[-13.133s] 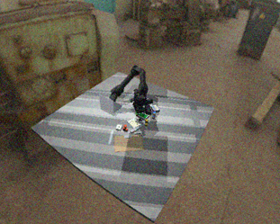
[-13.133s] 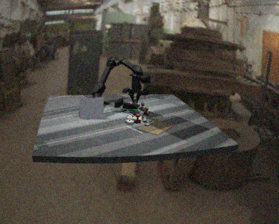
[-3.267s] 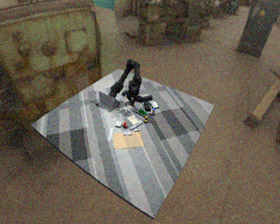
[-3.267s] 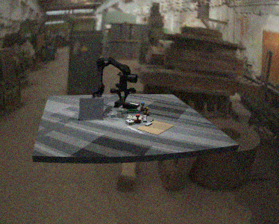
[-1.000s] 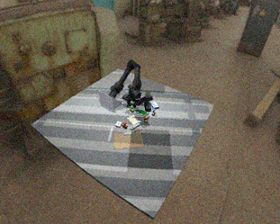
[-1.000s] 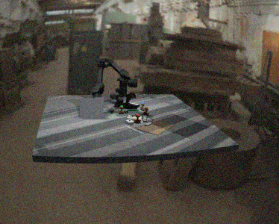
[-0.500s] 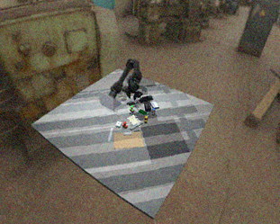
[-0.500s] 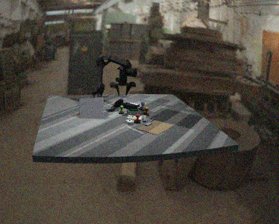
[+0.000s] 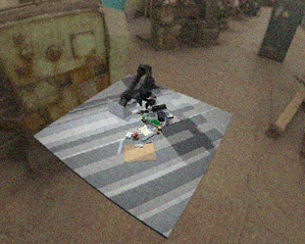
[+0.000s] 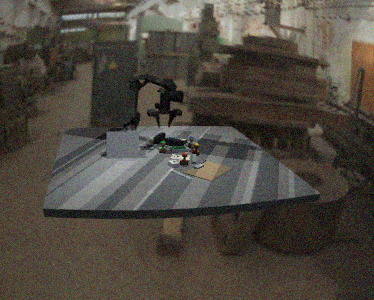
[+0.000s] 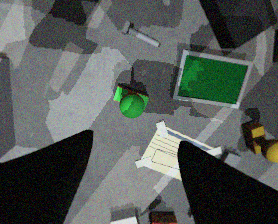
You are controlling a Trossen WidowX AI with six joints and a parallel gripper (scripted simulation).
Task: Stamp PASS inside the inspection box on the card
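The green-knobbed stamp (image 11: 132,106) (image 9: 143,118) (image 10: 163,146) stands upright on the bench, left of the green ink pad (image 11: 215,79) (image 9: 154,122) in the wrist view. My gripper (image 11: 136,142) (image 10: 164,125) is open and empty, raised above the bench, with the stamp below and apart from the fingers. The cream card (image 11: 166,144) (image 9: 145,131) is taped down below the pad in the wrist view. My right finger covers part of it. Part of the outlined box shows near the card's lower left; I cannot make out a print in it.
A yellow-knobbed stamp (image 11: 257,132) (image 9: 159,129) (image 10: 195,147) stands right of the card in the wrist view. A red-topped stamp (image 9: 136,136) (image 10: 184,159) stands near the card. A grey upright panel (image 9: 119,108) (image 10: 123,145), a tan sheet (image 9: 139,153) (image 10: 210,170) and a small tool (image 11: 144,37) are also there.
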